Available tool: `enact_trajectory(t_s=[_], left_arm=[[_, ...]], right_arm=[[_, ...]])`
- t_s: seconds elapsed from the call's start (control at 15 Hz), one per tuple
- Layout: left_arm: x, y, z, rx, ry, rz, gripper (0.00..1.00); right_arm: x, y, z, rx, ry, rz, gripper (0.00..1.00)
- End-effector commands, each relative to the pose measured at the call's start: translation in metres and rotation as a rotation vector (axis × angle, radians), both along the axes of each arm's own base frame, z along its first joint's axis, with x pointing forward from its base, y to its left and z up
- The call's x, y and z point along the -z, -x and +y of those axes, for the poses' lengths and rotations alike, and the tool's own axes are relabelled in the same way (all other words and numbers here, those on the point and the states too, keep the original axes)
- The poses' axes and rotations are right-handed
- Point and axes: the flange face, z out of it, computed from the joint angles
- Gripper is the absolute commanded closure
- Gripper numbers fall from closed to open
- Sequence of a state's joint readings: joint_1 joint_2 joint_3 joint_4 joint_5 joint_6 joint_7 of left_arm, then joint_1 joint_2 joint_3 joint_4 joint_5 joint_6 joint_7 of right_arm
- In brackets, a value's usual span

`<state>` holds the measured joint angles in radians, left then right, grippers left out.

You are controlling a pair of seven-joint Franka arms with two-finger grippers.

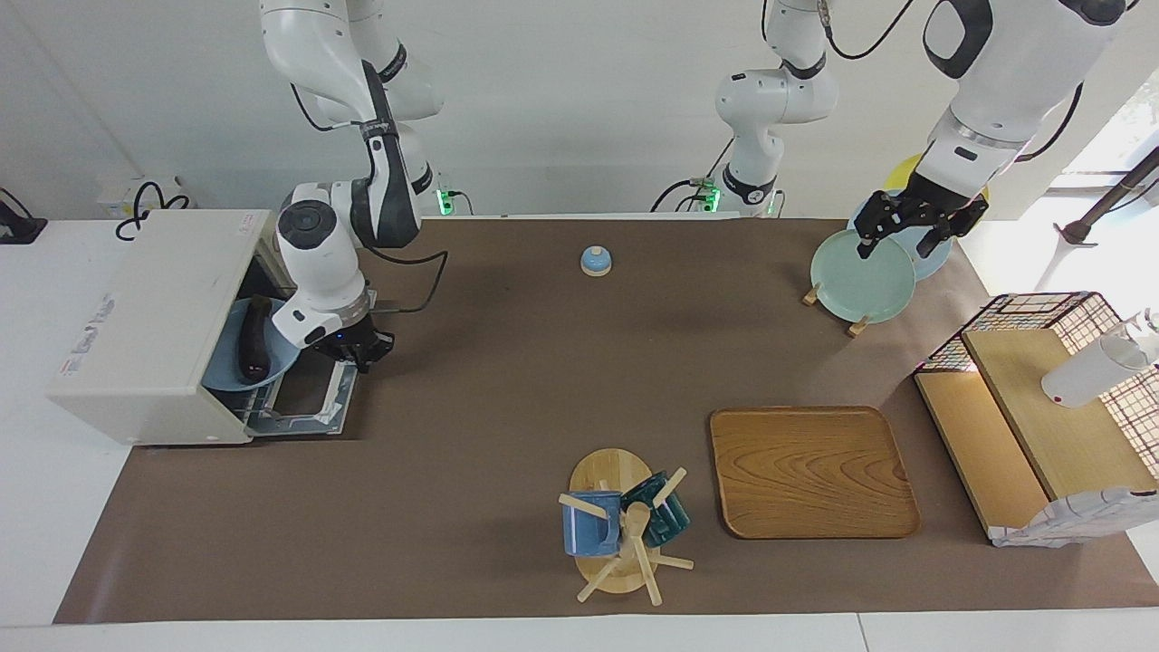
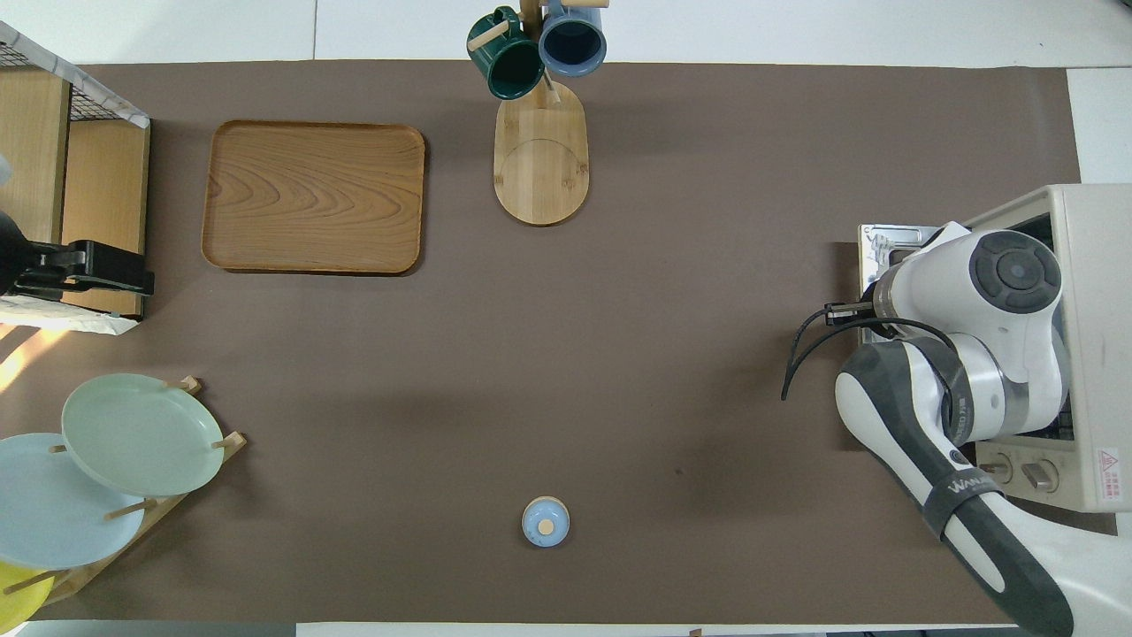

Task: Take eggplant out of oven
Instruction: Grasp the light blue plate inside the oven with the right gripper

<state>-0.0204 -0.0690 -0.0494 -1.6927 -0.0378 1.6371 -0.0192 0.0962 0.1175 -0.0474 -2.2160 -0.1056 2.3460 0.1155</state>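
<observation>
The cream-white oven [image 1: 154, 317] stands at the right arm's end of the table with its door [image 1: 303, 403] dropped open. The dark purple eggplant [image 1: 254, 340] lies on a light blue plate [image 1: 226, 373] in the oven's mouth. My right gripper [image 1: 362, 349] hangs low over the open door, just beside the plate's rim and apart from the eggplant. In the overhead view the right arm covers the oven [image 2: 1092, 265] and hides the eggplant. My left gripper [image 1: 898, 243] waits, open and empty, high over the table between the plate rack and the wooden tray.
A small blue bell [image 1: 596, 261] sits near the robots. A wooden tray [image 1: 810, 471] and a mug tree [image 1: 620, 525] with two mugs lie farther out. A wire-and-wood shelf [image 1: 1041, 426] stands at the left arm's end.
</observation>
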Motion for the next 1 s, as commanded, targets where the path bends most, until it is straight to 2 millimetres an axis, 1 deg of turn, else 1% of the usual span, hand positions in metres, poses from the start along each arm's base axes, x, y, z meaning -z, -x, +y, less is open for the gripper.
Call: enact_trajectory(t_s=[0.0, 0.07, 0.13, 0.27, 0.33, 0.4, 0.47, 0.53, 0.6, 0.67, 0.8, 0.87, 0.93], left_arm=[[0.001, 0.003, 0.001, -0.004, -0.009, -0.019, 1.0], [0.0, 0.004, 0.0, -0.004, -0.008, -0.022, 1.0], [0.001, 0.003, 0.001, -0.004, -0.008, -0.024, 1.0], [0.001, 0.003, 0.001, -0.004, -0.008, -0.024, 1.0], [0.001, 0.003, 0.001, -0.004, -0.008, -0.024, 1.0], [0.001, 0.003, 0.0, -0.004, -0.007, -0.024, 1.0], [0.001, 0.004, 0.0, -0.005, -0.005, -0.021, 1.0], [0.001, 0.004, 0.0, -0.01, -0.004, -0.02, 1.0], [0.002, 0.004, 0.0, -0.01, -0.004, -0.019, 1.0], [0.002, 0.004, 0.0, -0.01, -0.004, -0.019, 1.0], [0.002, 0.004, -0.001, -0.01, -0.004, -0.019, 1.0], [0.002, 0.004, -0.002, -0.009, -0.004, -0.017, 0.86], [0.003, 0.005, -0.001, -0.005, -0.006, -0.016, 0.28]], right_arm=[[-0.014, -0.01, -0.002, 0.025, -0.02, -0.028, 1.0], [-0.018, -0.01, 0.0, 0.024, -0.019, -0.021, 1.0], [-0.029, -0.012, 0.005, 0.018, -0.019, -0.009, 1.0], [-0.056, -0.016, 0.001, 0.036, -0.012, 0.024, 1.0], [-0.063, -0.015, -0.001, 0.048, -0.007, 0.053, 0.74], [-0.066, -0.011, -0.009, 0.063, -0.004, 0.082, 0.55], [-0.068, -0.007, -0.012, 0.07, -0.001, 0.099, 0.44], [-0.067, -0.005, -0.018, 0.065, 0.012, 0.114, 0.43], [-0.066, -0.003, -0.036, 0.081, 0.016, 0.123, 0.43], [-0.064, -0.002, -0.047, 0.074, 0.013, 0.127, 0.45], [-0.063, -0.001, -0.054, 0.056, 0.011, 0.134, 0.48], [-0.062, 0.0, -0.055, 0.04, 0.011, 0.137, 0.48], [-0.06, 0.001, -0.056, 0.028, 0.01, 0.137, 0.48]])
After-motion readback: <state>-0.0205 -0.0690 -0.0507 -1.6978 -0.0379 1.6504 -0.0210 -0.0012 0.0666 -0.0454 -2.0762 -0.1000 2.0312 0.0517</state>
